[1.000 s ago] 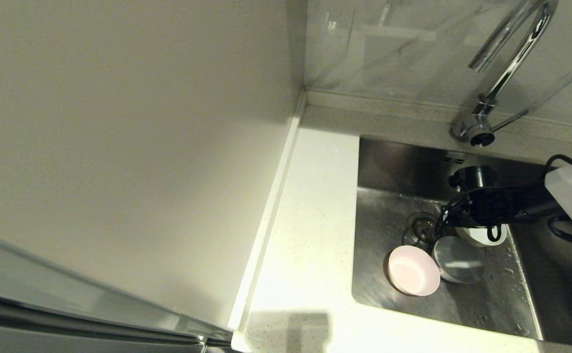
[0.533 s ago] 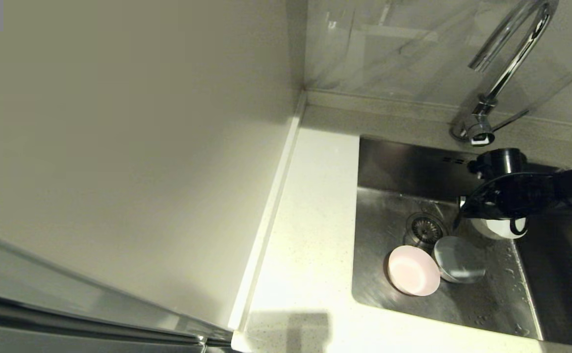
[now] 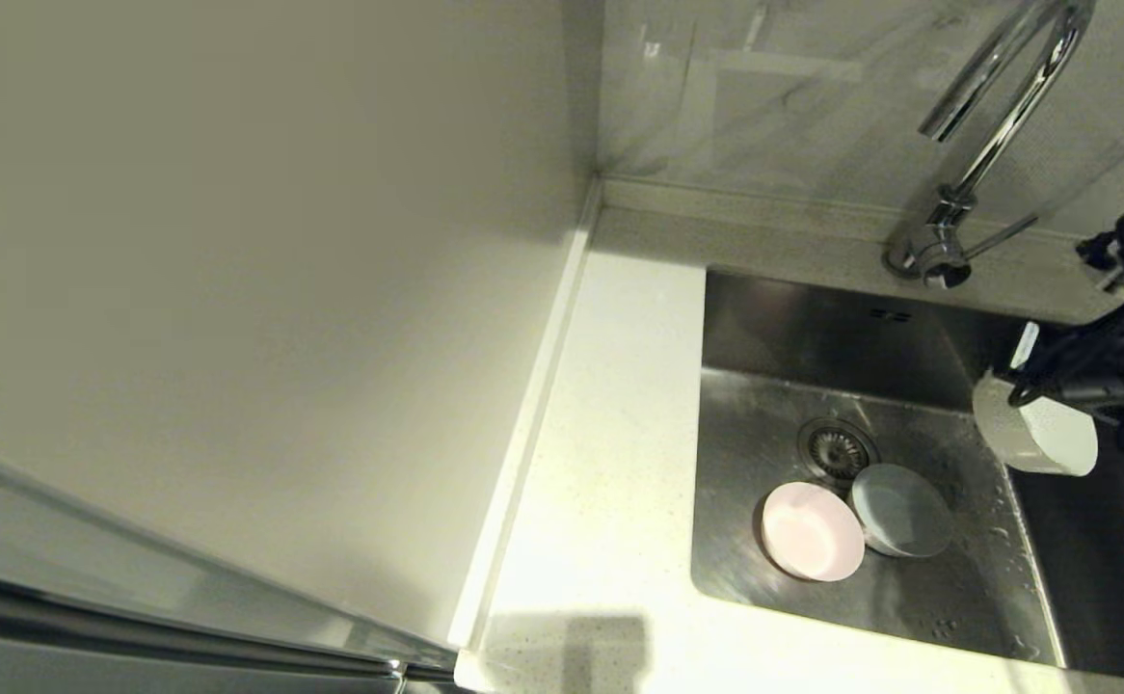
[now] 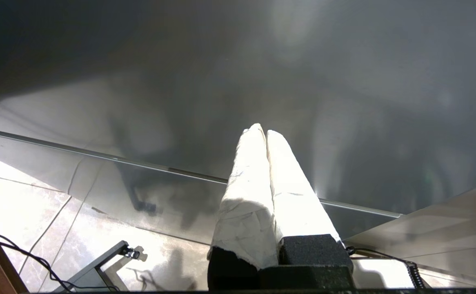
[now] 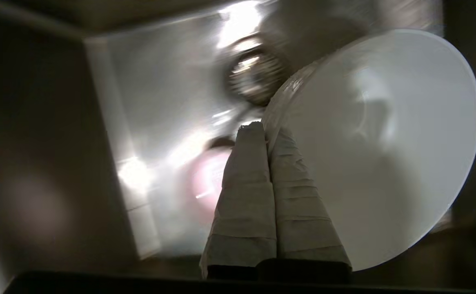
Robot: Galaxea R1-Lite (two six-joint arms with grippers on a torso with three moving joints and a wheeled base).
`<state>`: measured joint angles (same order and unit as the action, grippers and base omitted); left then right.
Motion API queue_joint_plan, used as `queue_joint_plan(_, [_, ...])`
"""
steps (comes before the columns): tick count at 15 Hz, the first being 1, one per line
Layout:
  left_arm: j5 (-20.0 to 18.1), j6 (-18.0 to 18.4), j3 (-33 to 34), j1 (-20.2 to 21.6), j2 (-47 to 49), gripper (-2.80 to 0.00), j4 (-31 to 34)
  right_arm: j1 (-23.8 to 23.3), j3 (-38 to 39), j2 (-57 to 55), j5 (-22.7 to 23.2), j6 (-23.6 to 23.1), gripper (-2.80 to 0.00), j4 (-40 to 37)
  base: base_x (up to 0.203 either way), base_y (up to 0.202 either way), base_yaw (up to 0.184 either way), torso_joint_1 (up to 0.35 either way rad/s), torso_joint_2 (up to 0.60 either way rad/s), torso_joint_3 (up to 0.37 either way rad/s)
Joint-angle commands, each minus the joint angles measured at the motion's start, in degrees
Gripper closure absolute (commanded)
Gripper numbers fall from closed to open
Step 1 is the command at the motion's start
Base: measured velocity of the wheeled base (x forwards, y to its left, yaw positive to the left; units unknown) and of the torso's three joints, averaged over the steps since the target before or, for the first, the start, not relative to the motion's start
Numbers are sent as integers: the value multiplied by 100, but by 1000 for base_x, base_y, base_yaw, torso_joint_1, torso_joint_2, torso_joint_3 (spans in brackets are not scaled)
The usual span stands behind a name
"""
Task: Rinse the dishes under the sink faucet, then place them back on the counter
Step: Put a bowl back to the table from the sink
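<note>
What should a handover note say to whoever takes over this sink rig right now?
Right gripper: shut on the rim of the pale grey-white round bowl, held tilted above the right side of the brushed steel sink.
Left gripper: shut, parked, holding nothing.
Pale pink bowl and pale blue-grey bowl sit touching in the basin beside the drain.
Chrome gooseneck faucet: no water visible.
Left: rinse all three, place on the off-white speckled counter.
</note>
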<state>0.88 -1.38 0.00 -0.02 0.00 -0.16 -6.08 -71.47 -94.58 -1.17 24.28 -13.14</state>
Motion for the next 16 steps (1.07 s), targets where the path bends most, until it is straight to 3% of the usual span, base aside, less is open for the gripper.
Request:
queue_joint_plan(1, [0, -3, 0, 2, -18, 0, -2, 8, -727, 412, 1038, 1122, 0, -1145, 0, 0, 0, 0, 0, 0])
queue_joint_plan(7, [0, -3, 0, 2, -18, 0, -2, -2, -3530, 425, 4818, 3683, 0, -3628, 0, 0, 0, 0, 0, 0])
queue_joint_plan(10, [0, -3, 0, 2, -18, 0, -2, -44, -4122, 349, 6555, 5387, 0, -4051, 0, 0, 0, 0, 0, 0])
queue_joint_plan(11, [0, -3, 0, 2, -18, 0, -2, -48, -4020, 337, 6807, 5705, 0, -4084, 0, 0, 0, 0, 0, 0])
queue_joint_plan(13, [0, -3, 0, 2, -18, 0, -2, -44, -3382, 332, 6839, 5692, 0, -4070, 0, 0, 0, 0, 0, 0])
queue_joint_plan(16, [0, -3, 0, -6, -26, 0, -2, -54, -2458, 395, 6813, 5011, 0, -3977, 0, 0, 0, 0, 0, 0])
